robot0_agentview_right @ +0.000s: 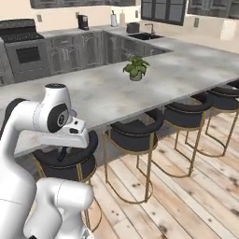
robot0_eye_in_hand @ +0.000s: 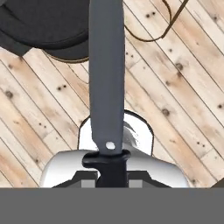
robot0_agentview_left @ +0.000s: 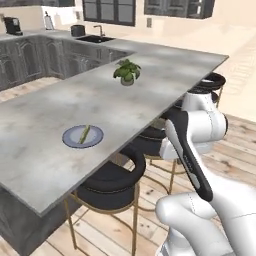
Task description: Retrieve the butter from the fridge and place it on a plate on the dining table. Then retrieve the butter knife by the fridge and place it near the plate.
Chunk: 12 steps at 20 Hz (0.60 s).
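Gripper (robot0_eye_in_hand: 111, 181) jaws are clamped on the butter knife (robot0_eye_in_hand: 106, 74), blade projecting over the wooden floor. Butter (robot0_agentview_left: 85, 133) already lies on the plate (robot0_agentview_left: 70, 140) on the dining table (robot0_agentview_left: 45, 112). Remaining: set the knife down near the plate.

Potted plant (robot0_agentview_left: 127, 72), black stools (robot0_agentview_right: 135, 131) (gold legs)
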Motion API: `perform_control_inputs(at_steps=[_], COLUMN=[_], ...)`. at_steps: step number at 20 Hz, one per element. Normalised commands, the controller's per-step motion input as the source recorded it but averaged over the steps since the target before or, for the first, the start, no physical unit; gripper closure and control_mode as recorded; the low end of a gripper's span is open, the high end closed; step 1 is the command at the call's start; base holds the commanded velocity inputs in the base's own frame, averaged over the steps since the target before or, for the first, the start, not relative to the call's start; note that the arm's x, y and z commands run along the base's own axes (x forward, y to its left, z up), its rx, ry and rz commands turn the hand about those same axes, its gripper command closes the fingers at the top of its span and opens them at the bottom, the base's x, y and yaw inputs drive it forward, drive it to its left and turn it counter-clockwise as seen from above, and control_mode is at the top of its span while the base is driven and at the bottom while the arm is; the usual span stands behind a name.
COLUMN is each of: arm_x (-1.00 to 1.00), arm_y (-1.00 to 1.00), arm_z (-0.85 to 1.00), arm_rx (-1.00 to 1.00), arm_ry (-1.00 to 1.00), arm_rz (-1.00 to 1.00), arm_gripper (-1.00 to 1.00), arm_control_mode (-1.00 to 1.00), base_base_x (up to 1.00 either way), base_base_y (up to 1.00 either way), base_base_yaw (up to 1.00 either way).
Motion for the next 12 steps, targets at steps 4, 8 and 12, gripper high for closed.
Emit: perform_control_inputs(at_steps=[4, 8, 12], arm_x=[0.0, 0.0, 0.0], arm_y=[0.0, 0.0, 0.0], arm_z=[0.0, 0.0, 0.0], arm_rx=[0.0, 0.0, 0.0], arm_ry=[0.0, 0.0, 0.0], arm_rz=[0.0, 0.0, 0.0], arm_gripper=[1.0, 1.0, 1.0], arm_control_mode=[1.0, 1.0, 1.0], base_base_x=[0.07, 0.07, 0.19], base_base_y=[-0.97, -0.96, -0.92], base_base_yaw=[0.59, 0.64, 0.62])
